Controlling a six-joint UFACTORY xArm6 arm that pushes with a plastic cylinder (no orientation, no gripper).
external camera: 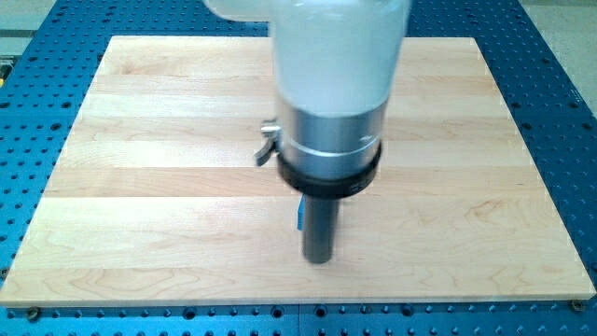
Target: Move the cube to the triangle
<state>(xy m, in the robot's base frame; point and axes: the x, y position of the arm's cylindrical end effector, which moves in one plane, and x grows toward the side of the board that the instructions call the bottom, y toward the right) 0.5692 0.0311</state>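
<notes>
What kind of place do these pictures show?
Probably a robotics lab bench: a wooden board lies on a blue perforated table, and an arm's rod stands over it, hiding most of a blue block.

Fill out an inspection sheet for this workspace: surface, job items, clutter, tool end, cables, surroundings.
Surface: pale wooden board, bare wherever it shows.
Job's things: a sliver of a blue block peeks out at the rod's left edge; shape cannot be made out. No triangle seen; the arm may hide it.
Clutter: nothing seen.
Pincer: none fitted; the arm ends in a dark rod, and my tip sits low in the view's middle, just right of and below the blue sliver; contact cannot be told.
Cables: nothing seen.
Surroundings: blue perforated table around the board.
</notes>
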